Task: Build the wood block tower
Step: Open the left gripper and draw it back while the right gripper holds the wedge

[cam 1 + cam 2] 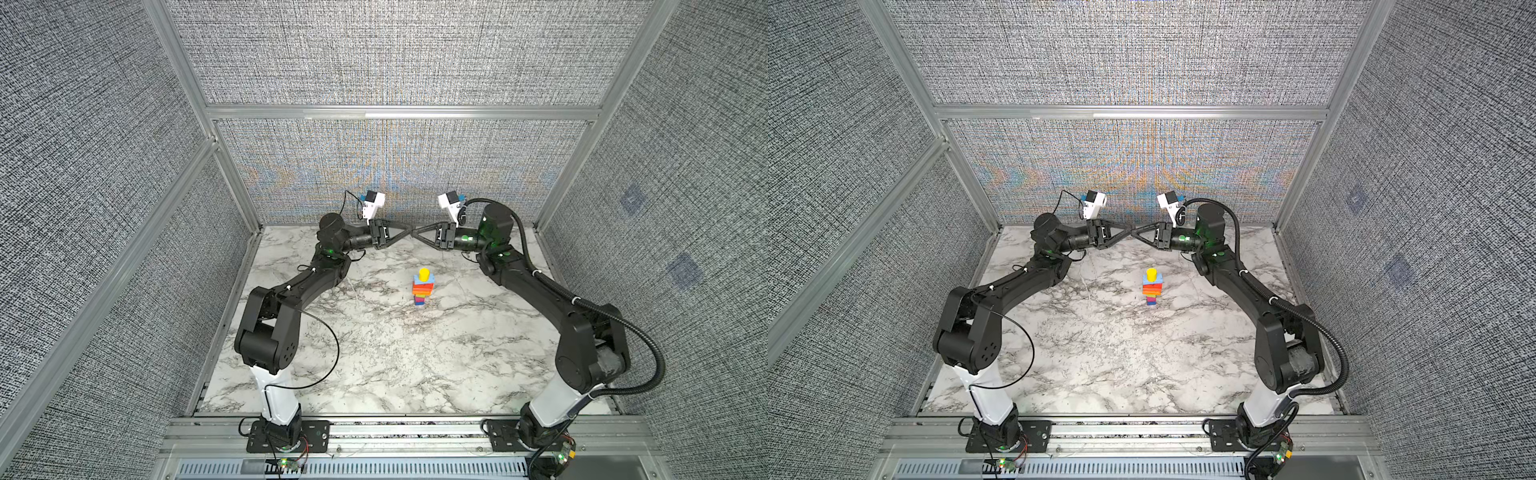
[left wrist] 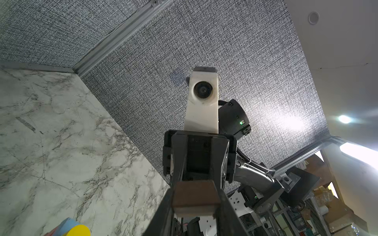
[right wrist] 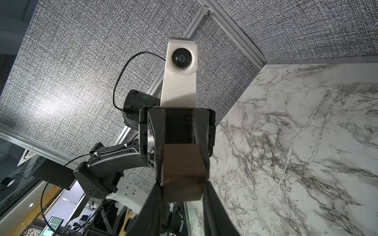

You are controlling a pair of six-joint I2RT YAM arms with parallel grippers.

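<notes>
The tower (image 1: 423, 289) (image 1: 1152, 286) stands on the marble table, right of centre: blue and pink blocks low, orange-red slabs, a light blue block, a yellow cylinder (image 2: 78, 230) on top. Behind it, above the table's back edge, my left gripper (image 1: 409, 232) (image 1: 1131, 231) and right gripper (image 1: 414, 233) (image 1: 1134, 233) meet tip to tip. A dark brown cube (image 2: 195, 192) (image 3: 182, 163) sits between the fingers of both. My left gripper (image 2: 196, 204) and right gripper (image 3: 183, 183) are each shut on it. In both top views the fingertips hide the cube.
Grey fabric walls with aluminium rails (image 1: 403, 112) enclose the marble table (image 1: 374, 353) on three sides. Both arm bases (image 1: 286, 432) (image 1: 536, 428) are bolted at the front edge. A loose black cable (image 1: 328, 357) loops beside the left arm.
</notes>
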